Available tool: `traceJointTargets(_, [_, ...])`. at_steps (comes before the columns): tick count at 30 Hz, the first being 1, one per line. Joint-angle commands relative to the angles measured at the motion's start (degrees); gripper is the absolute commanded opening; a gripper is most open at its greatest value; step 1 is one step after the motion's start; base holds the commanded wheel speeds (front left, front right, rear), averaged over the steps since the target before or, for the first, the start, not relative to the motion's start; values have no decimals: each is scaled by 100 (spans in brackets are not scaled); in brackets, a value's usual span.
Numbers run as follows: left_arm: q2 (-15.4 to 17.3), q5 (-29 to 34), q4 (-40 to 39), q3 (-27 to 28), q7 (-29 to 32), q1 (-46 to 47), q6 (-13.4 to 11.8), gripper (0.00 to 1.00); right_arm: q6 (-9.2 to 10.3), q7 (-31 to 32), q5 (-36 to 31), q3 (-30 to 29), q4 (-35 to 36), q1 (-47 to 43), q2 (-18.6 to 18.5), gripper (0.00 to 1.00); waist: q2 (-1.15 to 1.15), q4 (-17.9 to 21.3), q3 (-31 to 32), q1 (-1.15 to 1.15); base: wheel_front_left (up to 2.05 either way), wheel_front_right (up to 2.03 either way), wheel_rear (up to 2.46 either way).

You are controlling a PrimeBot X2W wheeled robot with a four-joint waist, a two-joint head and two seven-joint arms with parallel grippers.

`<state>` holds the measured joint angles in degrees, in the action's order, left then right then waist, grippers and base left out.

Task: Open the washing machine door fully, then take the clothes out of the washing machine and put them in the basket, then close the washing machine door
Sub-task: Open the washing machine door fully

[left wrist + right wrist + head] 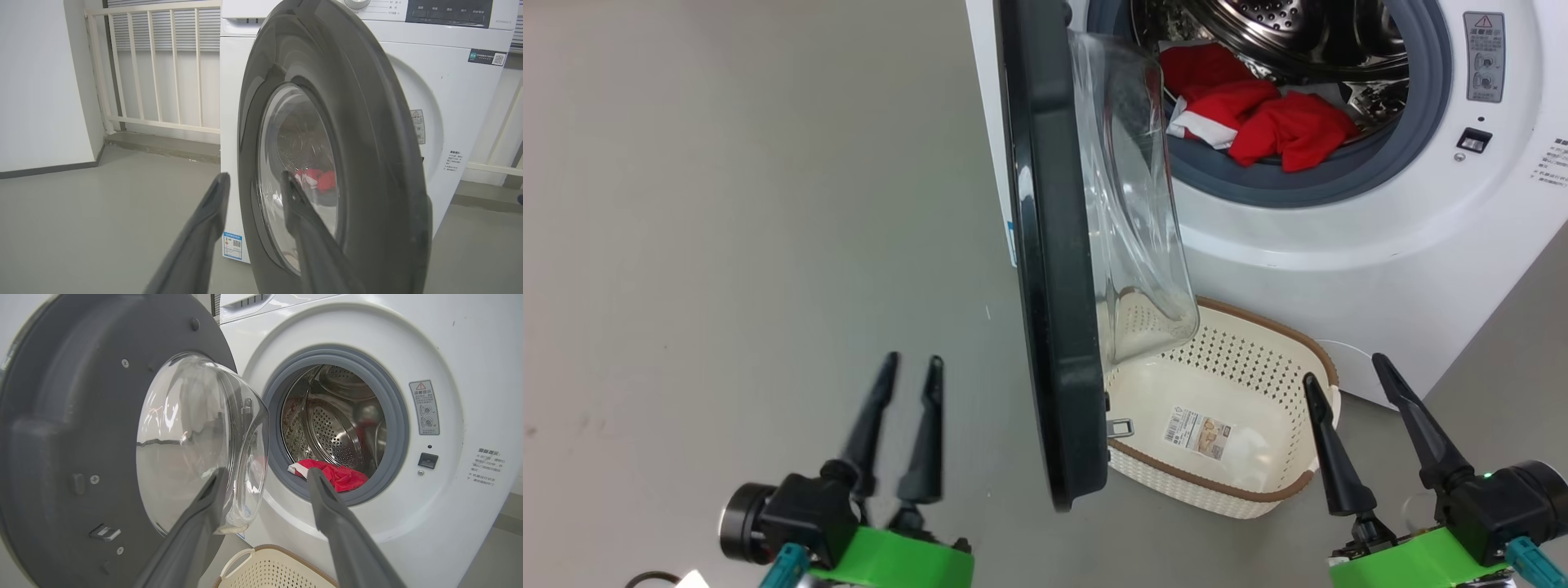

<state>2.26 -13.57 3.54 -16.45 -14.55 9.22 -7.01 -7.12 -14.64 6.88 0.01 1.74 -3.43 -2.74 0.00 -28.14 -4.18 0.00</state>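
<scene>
Swung out edge-on in the head view, the washing machine door [1054, 327] runs off the top edge and hides the left end of the basket [1258, 347]. The drum [1298, 33] is cut off above. Print on the basket's sticker [1197, 431] and the warning label [1484, 55] is too small to read. In the left wrist view the clothes [320, 179] are a red blur behind glass; in the right wrist view the bottom edge cuts the basket [269, 575].

We see the washing machine door [1054, 286] swung open, edge-on. Red-and-white clothes [1258, 114] are heaped at the drum mouth of the white washing machine [1380, 245]. The cream basket [1233, 490] sits on the floor below the door.
</scene>
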Motion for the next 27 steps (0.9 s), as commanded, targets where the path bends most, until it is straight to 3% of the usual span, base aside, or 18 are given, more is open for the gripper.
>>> traceJointTargets(1, [62,79,-199,149,-45,85,46,0,-36,-35,90,82,162,74,-14,100,0,-3,6,0,0,0,0])
traceJointTargets(15, [62,15,-1235,-266,-23,422,157,0,-36,-36,261,55,101,52,-14,100,0,51,63,0,0,0,0])
traceJointTargets(21, [62,-383,-1765,-920,314,604,290,0,-36,-36,312,51,90,77,-14,100,0,102,37,0,0,0,0])
traceJointTargets(27, [62,-478,-1511,-1554,791,764,361,0,-36,-36,352,70,58,119,-14,100,0,159,1,0,0,0,0])
